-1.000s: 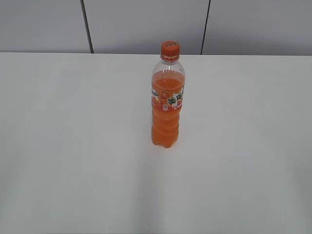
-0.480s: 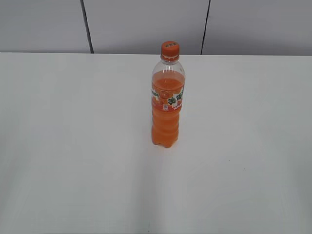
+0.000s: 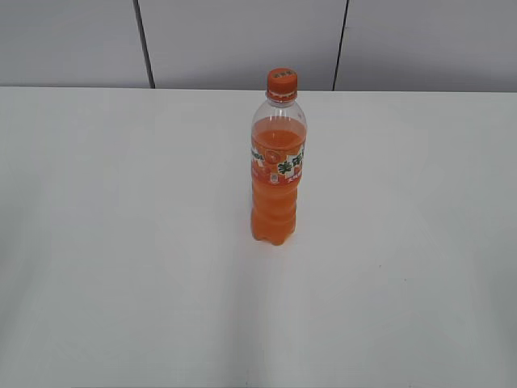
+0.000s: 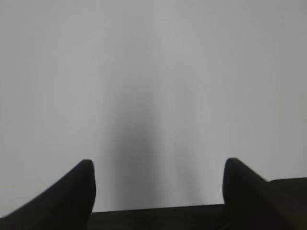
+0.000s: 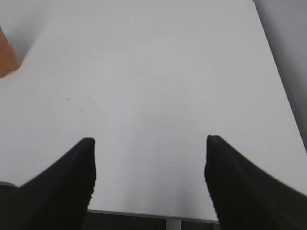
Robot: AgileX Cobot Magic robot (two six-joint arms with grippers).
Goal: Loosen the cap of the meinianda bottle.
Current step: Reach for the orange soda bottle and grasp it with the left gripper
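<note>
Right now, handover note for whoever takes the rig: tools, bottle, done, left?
Left tool: open, empty, over bare white table; the bottle is not in its view.
Right tool: open, empty, over the table near its right edge; only an orange sliver of the bottle shows at the left edge of its view.
Tall clear plastic bottle of orange drink: upright near the middle of the table, untouched; neither arm shows in the exterior view.
Small round orange ribbed cap: on the neck.
Done: nothing visible.
Left: hold the bottle body with one tool, grip the cap with the other, twist it loose.
</note>
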